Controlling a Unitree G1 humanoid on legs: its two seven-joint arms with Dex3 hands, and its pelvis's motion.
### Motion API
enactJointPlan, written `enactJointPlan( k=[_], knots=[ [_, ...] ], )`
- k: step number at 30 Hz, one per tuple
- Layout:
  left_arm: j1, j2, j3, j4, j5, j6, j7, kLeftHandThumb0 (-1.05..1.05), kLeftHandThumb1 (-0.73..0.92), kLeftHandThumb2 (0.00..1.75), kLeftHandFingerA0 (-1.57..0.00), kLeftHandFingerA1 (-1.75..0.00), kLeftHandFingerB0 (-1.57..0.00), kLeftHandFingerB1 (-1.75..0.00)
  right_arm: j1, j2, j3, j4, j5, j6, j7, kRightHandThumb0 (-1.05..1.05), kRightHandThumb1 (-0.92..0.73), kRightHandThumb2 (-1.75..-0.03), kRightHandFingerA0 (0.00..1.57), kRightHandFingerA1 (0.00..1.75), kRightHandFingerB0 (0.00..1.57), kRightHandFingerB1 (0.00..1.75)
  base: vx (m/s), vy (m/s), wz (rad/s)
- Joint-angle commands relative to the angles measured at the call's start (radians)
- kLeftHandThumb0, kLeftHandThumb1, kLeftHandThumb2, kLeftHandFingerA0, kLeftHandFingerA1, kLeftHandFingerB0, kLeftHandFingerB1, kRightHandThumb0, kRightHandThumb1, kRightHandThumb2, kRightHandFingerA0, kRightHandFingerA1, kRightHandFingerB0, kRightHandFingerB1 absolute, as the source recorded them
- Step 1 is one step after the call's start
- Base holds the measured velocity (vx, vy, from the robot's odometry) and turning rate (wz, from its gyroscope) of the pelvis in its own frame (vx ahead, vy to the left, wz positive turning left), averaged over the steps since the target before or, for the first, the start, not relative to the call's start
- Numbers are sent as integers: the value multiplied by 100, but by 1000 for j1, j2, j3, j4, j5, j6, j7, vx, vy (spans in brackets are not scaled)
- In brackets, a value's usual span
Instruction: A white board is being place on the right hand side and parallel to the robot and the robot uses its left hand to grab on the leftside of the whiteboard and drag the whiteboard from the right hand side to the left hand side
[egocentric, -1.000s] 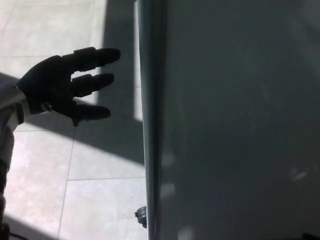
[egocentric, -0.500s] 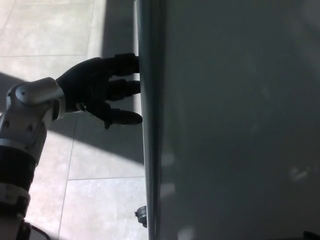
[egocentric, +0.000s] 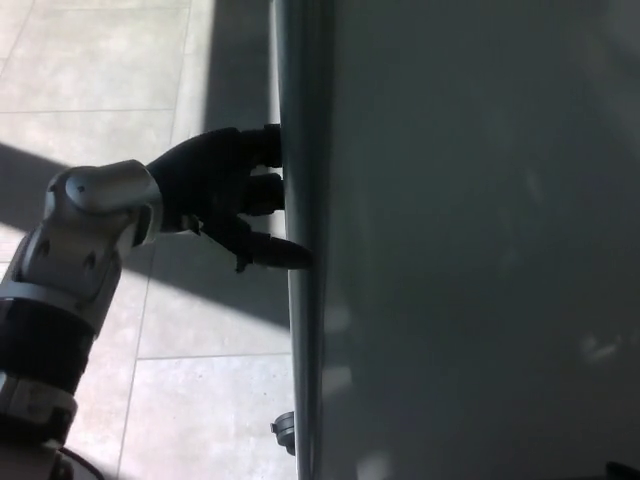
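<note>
Likely stiff, bulky, slick-faced and rolling on a caster (egocentric: 283, 432): whiteboard (egocentric: 480, 250) filling the right, best taken by its metal left edge (egocentric: 300, 300), left hand (egocentric: 222, 190) there, fingers (egocentric: 262, 138) curling round, grip not surely closed.

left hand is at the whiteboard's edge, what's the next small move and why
Probably close the black left hand around the grey metal left frame edge of the large whiteboard. The two fingers reach the edge and the thumb lies against it, but they look extended rather than wrapped, so a firm grip seems unsecured. Dragging left now might let the hand slip off.
</note>
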Motion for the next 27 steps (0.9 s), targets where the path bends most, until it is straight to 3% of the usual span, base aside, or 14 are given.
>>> enactJointPlan(
  k=[1,7,8,10,11,13,14,15,19,21,23,25,26,27],
  knots=[
    [7,-48,-26,-27,22,52,33,-36,29,71,-5,-42,0,-30,8,-8,12,4,-3,-21,-18,-25,-86,-66,74,54,40,33,0,0,0],
    [18,-137,-38,-4,18,75,73,-39,36,51,-11,-32,-3,-23,15,-8,28,6,-10,-11,-31,-25,-87,-66,73,51,39,32,0,0,0],
    [26,-146,-36,2,16,63,77,-42,32,66,-3,-39,-8,-18,18,-7,36,6,-17,-13,-36,-25,-87,-66,73,52,38,32,0,0,0],
    [28,-163,-39,23,23,49,92,-36,35,59,-11,-38,-7,-21,20,-6,42,8,-18,-15,-33,-24,-88,-66,73,52,38,32,0,0,0],
    [27,-177,-35,41,23,38,106,-22,32,84,-2,-47,0,-48,21,-7,45,9,-18,-17,-31,-23,-88,-66,72,52,38,32,0,0,0],
    [24,-202,-27,72,27,24,144,-23,37,87,-3,-47,0,-48,22,-5,48,10,-17,-19,-31,-23,-88,-66,73,52,38,32,0,0,0],
    [25,-219,-12,81,19,27,165,-41,47,63,-30,-42,-9,-31,21,-5,50,10,-17,-19,-33,-24,-88,-66,73,52,38,32,0,0,0],
    [31,-233,-3,87,19,9,191,-34,59,66,-52,-47,-9,-31,22,-5,50,10,-14,-22,-31,-24,-88,-67,74,53,38,32,0,0,0],
    [35,-282,18,118,58,-62,320,-29,79,64,-84,-51,-21,-28,7,-1,49,9,-8,-13,-32,-25,-88,-66,74,52,39,32,0,0,0],
    [60,-319,37,121,63,-125,394,-18,85,65,-107,-64,-59,-38,6,-10,66,6,-32,-17,-56,-26,-88,-67,75,51,38,32,0,0,0],
    [74,-323,33,105,83,-144,426,-16,85,67,-113,-71,-68,-42,4,-12,72,6,-36,-17,-64,-26,-88,-67,74,52,38,32,0,0,0],
    [88,-333,39,105,90,-174,459,-10,85,65,-107,-107,-84,-55,4,-14,74,6,-35,-20,-61,-26,-87,-66,73,52,38,32,0,0,0],
    [92,-337,40,107,97,-190,475,-10,85,65,-107,-107,-84,-55,3,-14,74,7,-33,-21,-60,-26,-87,-66,73,52,38,32,0,0,0],
    [101,-347,50,91,92,-178,495,-8,87,66,-93,-136,-83,-100,3,-17,83,7,-44,-23,-74,-26,-87,-66,73,52,39,32,0,0,0]
  ],
)
